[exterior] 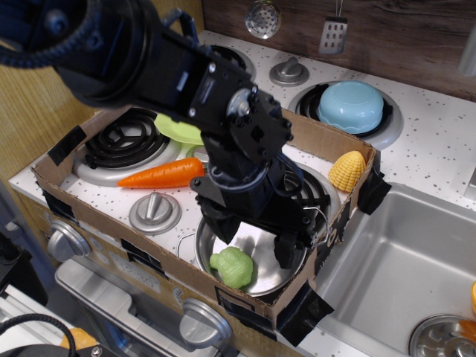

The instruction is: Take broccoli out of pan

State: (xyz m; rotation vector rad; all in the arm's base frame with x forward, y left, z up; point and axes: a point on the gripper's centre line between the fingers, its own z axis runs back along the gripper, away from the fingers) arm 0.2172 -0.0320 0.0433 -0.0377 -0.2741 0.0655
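Note:
The light-green lumpy broccoli [232, 266] lies in the steel pan [262, 284] at its front-left wall. The pan stands on the front right burner inside a cardboard frame. My black gripper [251, 240] hangs open over the pan, its two fingers spread wide. One finger [222, 229] is just above and behind the broccoli, the other [285, 251] stands to its right over the pan's right side. The fingers do not touch the broccoli. The arm hides most of the pan's back half.
An orange carrot [162, 174] lies left of the pan. A lime-green plate [175, 128] sits behind it, partly hidden. A yellow corn [346, 171] rests inside the cardboard frame, in its back right corner. A light-blue bowl [351, 105] is upside down on the back burner. A sink [394, 260] is at the right.

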